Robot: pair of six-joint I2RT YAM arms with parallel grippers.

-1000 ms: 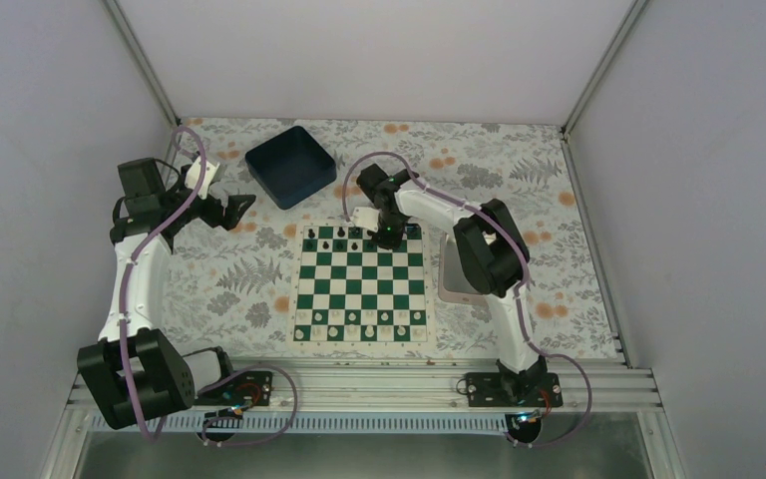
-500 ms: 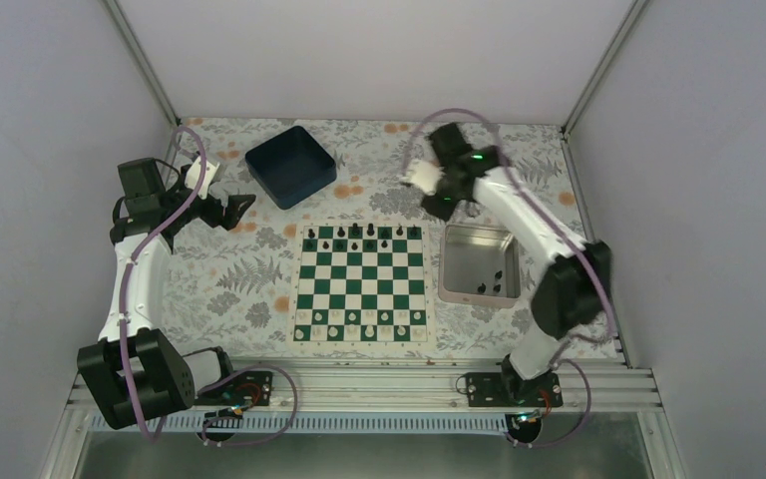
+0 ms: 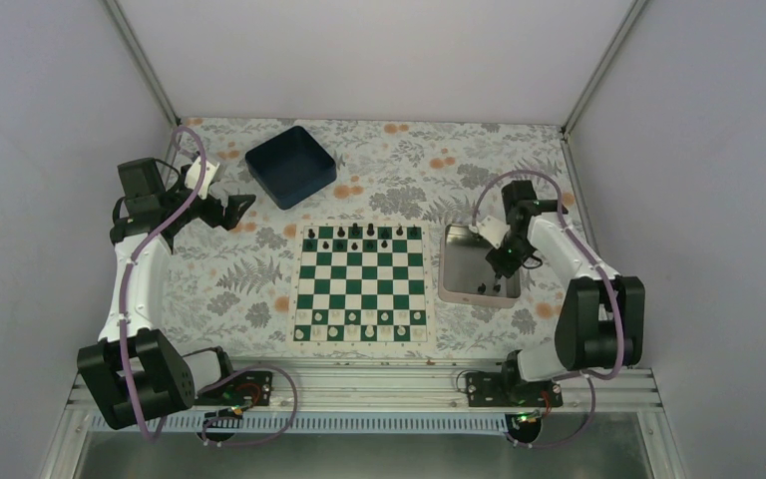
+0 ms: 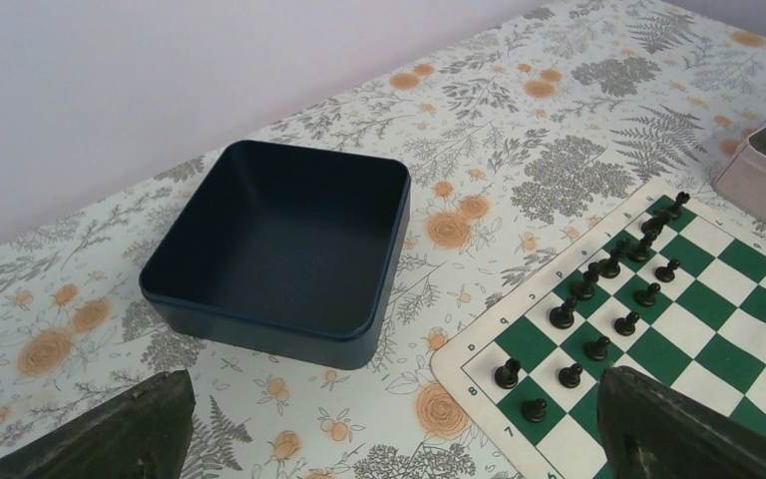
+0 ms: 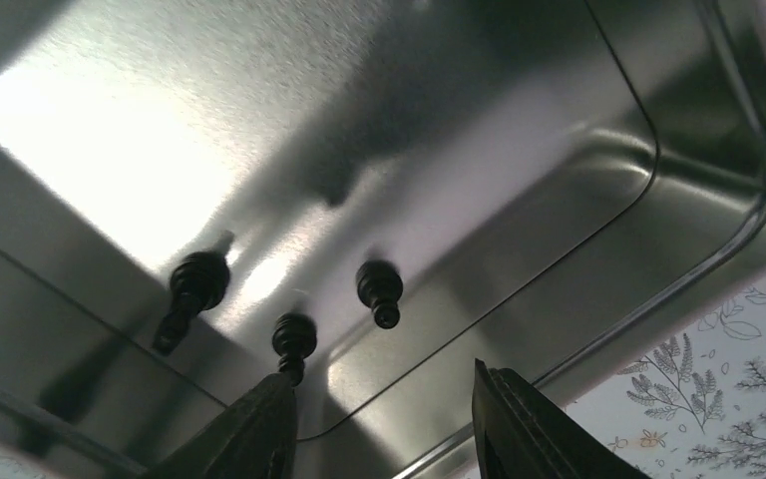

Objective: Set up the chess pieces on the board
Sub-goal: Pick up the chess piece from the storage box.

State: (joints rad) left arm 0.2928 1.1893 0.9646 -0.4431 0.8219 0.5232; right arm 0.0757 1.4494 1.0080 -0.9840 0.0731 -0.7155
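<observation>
Three small black chess pieces left in silver rectangular tray, others already on far rows of green-and-white board; R gripper open, empty, just above tray pcs; L gripper wide open, empty, idle.

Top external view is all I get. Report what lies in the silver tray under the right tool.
Observer: The right wrist view shows three black chess pieces on the floor of the silver tray.
Operator: Give me the right tool's state.
Observer: The right tool is open and holds nothing. The middle piece lies close to one fingertip; I cannot tell if they touch.
Operator: Now check inside the blue bin.
Observer: The left wrist view shows no pieces inside the dark blue bin.
</observation>
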